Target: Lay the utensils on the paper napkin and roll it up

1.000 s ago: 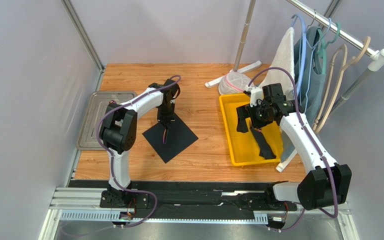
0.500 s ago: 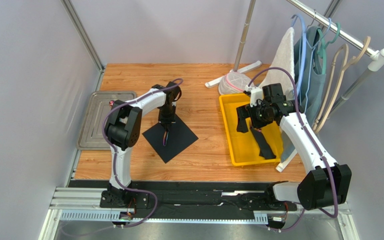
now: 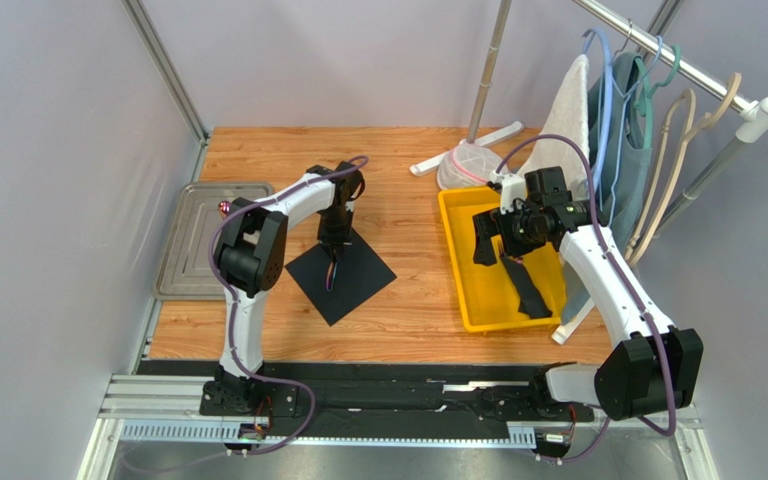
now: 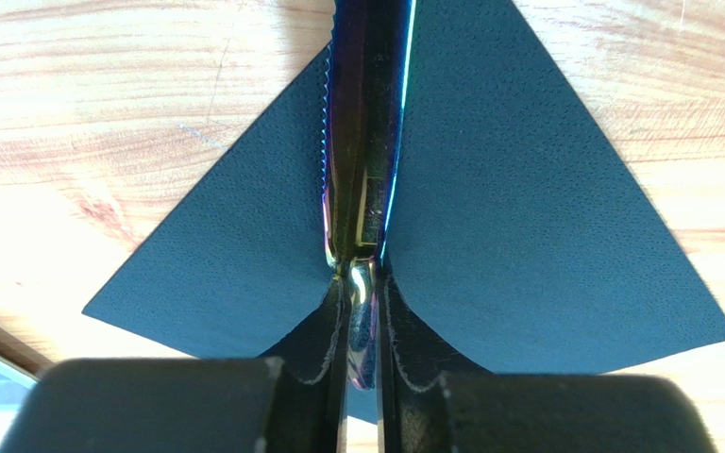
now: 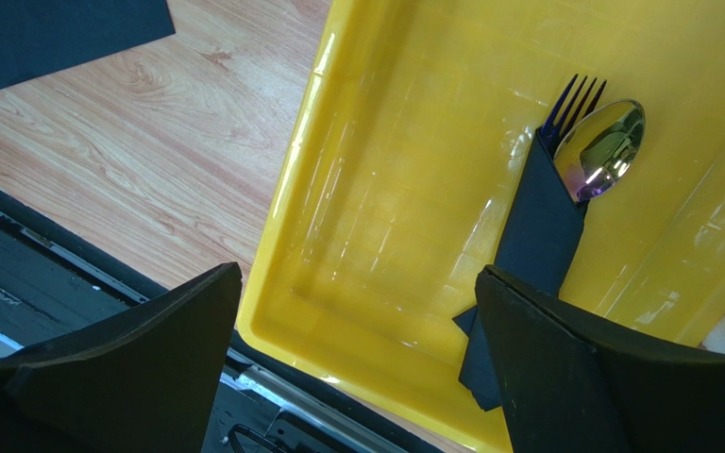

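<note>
Left gripper barely budged — still clamped on the utensil above the paper napkin; right gripper spread — release looks next.

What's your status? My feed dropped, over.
Left gripper shut on utensil, over paper napkin. Right gripper open, empty, above yellow bin. Nothing in the way.

Paper napkin: matte black square, flat on the wooden table, left of centre, turned corner-on like a diamond. Utensil: one slim iridescent purple-gold knife with a serrated edge, lying along the napkin's diagonal from its far corner toward the middle. A set lies in the yellow tray at right. Its fork tines and spoon bowl poke out of a rolled napkin, also black.
</note>
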`<state>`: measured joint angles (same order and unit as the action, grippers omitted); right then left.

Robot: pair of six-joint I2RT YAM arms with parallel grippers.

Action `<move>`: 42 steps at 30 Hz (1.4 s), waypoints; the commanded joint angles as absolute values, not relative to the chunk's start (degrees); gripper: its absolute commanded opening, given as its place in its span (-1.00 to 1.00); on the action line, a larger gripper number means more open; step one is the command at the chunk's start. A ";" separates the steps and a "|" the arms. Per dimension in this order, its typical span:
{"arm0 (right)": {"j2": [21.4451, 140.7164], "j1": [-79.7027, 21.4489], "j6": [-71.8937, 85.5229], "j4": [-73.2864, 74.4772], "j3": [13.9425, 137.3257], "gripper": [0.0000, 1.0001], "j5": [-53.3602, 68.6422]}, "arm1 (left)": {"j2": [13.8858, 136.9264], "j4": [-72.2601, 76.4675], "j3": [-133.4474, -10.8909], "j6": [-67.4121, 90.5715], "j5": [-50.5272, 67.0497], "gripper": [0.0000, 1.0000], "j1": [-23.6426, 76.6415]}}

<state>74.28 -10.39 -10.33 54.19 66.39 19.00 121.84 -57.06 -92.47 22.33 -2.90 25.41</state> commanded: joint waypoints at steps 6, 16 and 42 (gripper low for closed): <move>74.44 -10.55 -10.37 53.88 67.06 1.00 18.90 | 122.52 -58.45 -94.31 21.53 -2.11 -0.60 25.58; 74.53 -10.63 -10.46 54.49 67.94 1.00 19.42 | 121.99 -59.50 -96.41 21.18 -3.43 -0.33 25.58; 72.95 -10.63 -12.30 57.30 70.22 1.00 18.46 | 92.20 -56.70 -91.32 17.49 2.37 0.76 -7.80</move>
